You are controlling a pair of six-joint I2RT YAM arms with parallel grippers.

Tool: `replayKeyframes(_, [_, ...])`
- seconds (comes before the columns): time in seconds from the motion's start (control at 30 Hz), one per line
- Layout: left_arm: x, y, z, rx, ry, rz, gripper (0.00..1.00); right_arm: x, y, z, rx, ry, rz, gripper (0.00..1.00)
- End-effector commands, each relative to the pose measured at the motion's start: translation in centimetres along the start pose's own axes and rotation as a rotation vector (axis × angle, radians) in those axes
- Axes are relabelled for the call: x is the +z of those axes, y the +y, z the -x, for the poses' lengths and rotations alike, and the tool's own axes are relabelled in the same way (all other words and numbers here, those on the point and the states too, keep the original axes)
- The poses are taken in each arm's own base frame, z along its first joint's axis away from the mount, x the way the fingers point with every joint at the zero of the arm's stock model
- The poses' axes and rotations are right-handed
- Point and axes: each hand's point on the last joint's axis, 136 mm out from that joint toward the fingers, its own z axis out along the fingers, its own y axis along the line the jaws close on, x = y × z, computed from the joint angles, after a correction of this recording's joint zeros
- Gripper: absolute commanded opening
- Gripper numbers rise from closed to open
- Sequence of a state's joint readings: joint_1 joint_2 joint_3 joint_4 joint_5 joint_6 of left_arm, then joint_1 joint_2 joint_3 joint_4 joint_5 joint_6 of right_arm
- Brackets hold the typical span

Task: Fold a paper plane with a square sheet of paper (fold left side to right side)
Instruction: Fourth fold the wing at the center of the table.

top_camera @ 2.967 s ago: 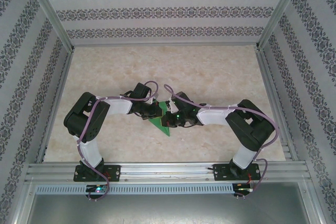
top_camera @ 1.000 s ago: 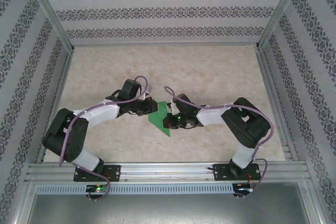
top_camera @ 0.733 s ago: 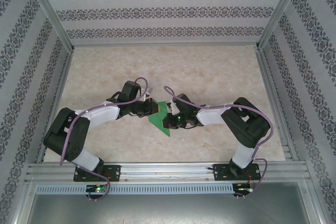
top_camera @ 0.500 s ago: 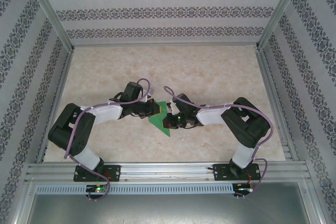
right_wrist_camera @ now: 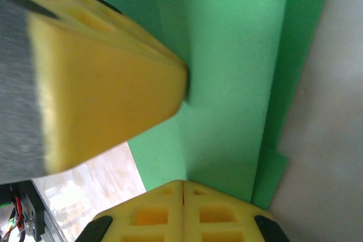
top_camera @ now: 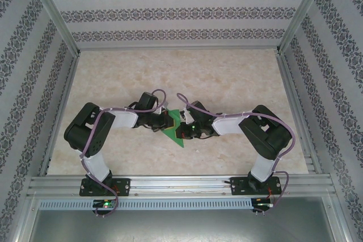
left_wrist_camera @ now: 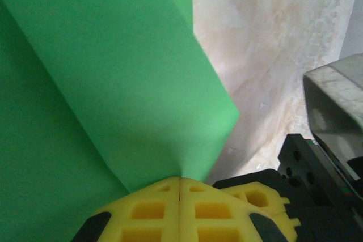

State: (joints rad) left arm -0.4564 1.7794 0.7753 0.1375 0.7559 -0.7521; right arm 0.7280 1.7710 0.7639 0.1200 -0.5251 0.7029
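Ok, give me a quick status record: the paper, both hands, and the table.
paper: green sheet, partly folded into layers, lying mid-table between the hands
left hand: shut, tips against a folded flap
right hand: shut, tips at the sheet
grip: pinching or just pressing, cannot tell
table: marbled beige surface

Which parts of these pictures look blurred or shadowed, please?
Right wrist view: a yellow finger looms close, badly blurred, over the soft-looking green paper. Left wrist view: the paper darkens in shadow towards the left claw. Top view: evenly lit, sharp, no glare.
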Motion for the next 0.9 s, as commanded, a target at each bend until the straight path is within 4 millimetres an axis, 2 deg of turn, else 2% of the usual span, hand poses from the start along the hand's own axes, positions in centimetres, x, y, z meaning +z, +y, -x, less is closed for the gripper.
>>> replayKeyframes(0.0, [0.5, -1.6, 0.8, 0.034, -0.01, -0.047, 0.01, 0.8, -6.8, -4.0, 0.092, 0.115, -0.234, 0.0])
replayKeyframes(0.1, [0.8, -1.3, 0.7, 0.032, -0.008, -0.033, 0.01, 0.7, -7.0, -4.2, 0.092, 0.12, -0.248, 0.0])
replayKeyframes(0.43, [1.0, 1.9, 0.8, 0.001, -0.024, 0.111, 0.0, 0.2, -7.5, -4.7, 0.091, 0.141, -0.286, 0.0])
replayKeyframes(0.87, [0.7, 3.3, 2.6, -0.009, -0.067, 0.134, 0.0, 0.0, -7.7, -5.4, 0.091, 0.167, -0.3, 0.0])
